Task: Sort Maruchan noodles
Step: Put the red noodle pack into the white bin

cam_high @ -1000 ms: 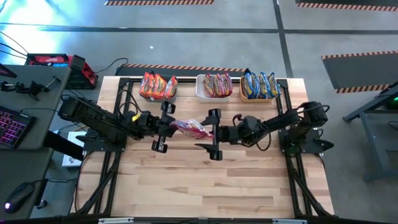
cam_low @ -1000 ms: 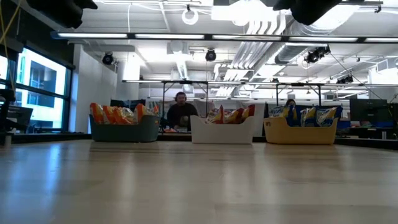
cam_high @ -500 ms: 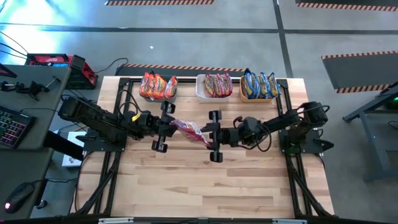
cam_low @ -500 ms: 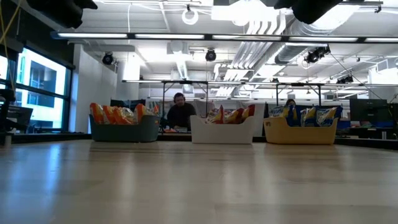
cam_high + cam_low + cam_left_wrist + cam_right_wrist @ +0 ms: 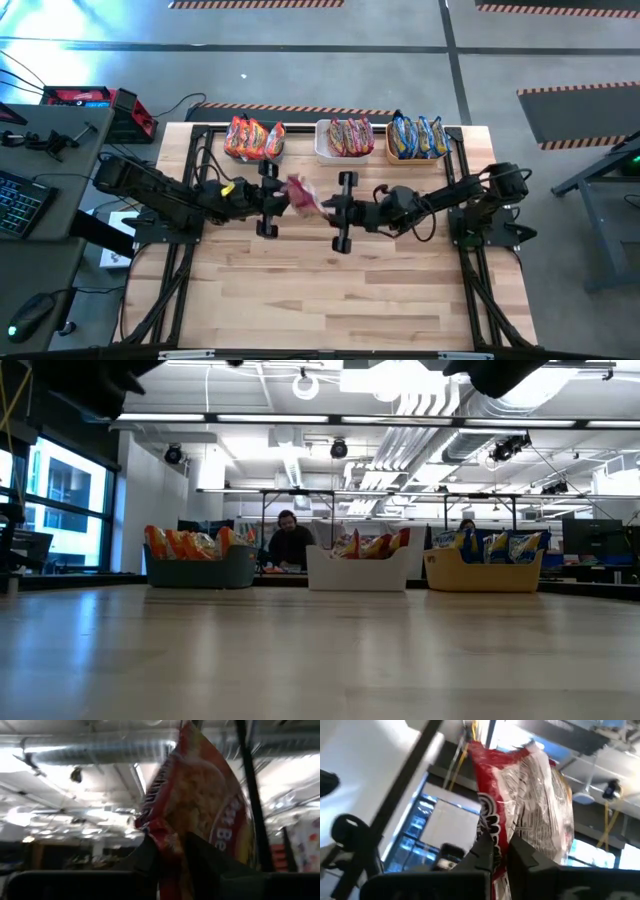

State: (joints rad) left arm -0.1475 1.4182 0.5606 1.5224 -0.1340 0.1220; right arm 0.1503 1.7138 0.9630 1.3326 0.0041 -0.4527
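Observation:
One red-and-white Maruchan noodles packet (image 5: 303,194) hangs in the air above the table's middle, between my two grippers. My left gripper (image 5: 276,198) comes at it from the table's left and my right gripper (image 5: 327,207) from the right. The right one is shut on one end of the packet, and the left one is opening at the other. The left wrist view shows its printed face (image 5: 200,800). Its clear-and-red back (image 5: 530,795) shows in the right wrist view. Other noodle packets stand in three bins at the far edge. My left gripper has the packet's crimped end (image 5: 161,832) between its two fingers, which slant upward from the table's left. The packet stands up beyond the fingers, clear of the table. My right gripper pinches the packet's opposite end at its red edge (image 5: 489,827). Its two fingers slant upward from the table's right. The packet rises above them, lifted clear.
A dark-blue bin (image 5: 252,152) with orange packets, a white bin (image 5: 322,140) with red-and-white ones and a tan bin (image 5: 392,152) with blue-and-yellow ones line the far edge. Bare wood lies toward the near edge. A person sits beyond the table (image 5: 288,540).
My right gripper has shut on the packet's free end. My left gripper has rolled at the wrist and sunk slightly. The packet, earlier spread wide between the arms, has turned more on edge and looks narrower from above.

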